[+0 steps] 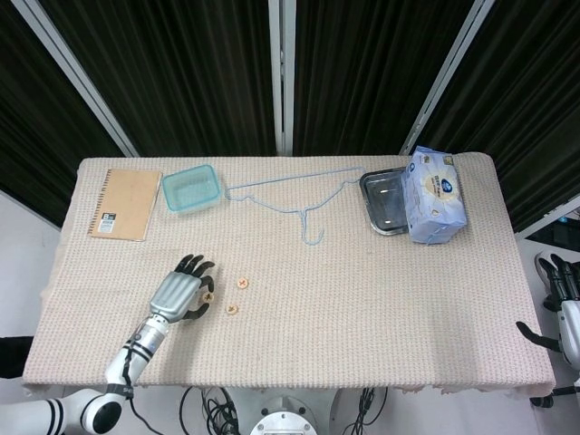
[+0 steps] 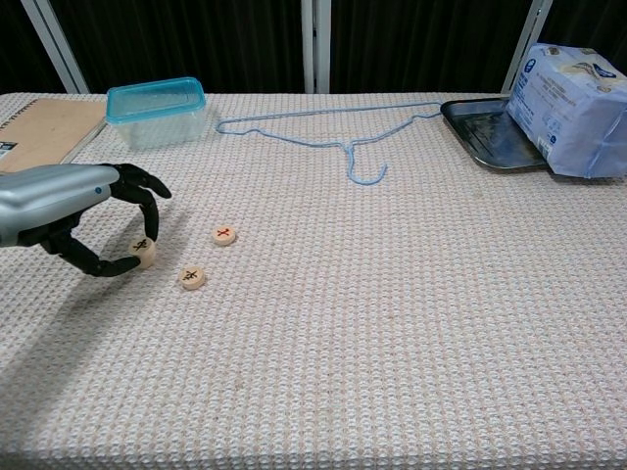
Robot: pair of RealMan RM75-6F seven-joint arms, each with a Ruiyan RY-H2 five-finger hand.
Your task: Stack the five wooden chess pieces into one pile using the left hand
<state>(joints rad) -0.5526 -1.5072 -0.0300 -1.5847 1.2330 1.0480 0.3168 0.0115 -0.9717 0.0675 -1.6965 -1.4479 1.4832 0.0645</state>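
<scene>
My left hand (image 1: 181, 292) (image 2: 88, 211) lies at the table's front left, thumb and a finger curled around a small pile of round wooden chess pieces (image 2: 143, 253) (image 1: 207, 295). It pinches the top piece, which sits tilted on the pile. Two more chess pieces lie flat and apart to the right: one (image 2: 224, 234) (image 1: 242, 284) further back, one (image 2: 192, 278) (image 1: 232, 309) nearer the front. My right hand (image 1: 560, 294) hangs off the table's right edge, fingers apart, holding nothing.
A teal plastic box (image 1: 190, 188) and a brown notebook (image 1: 124, 203) sit at the back left. A blue wire hanger (image 1: 299, 204) lies at the back middle. A metal tray (image 1: 385, 201) and a tissue pack (image 1: 435, 195) stand at the back right.
</scene>
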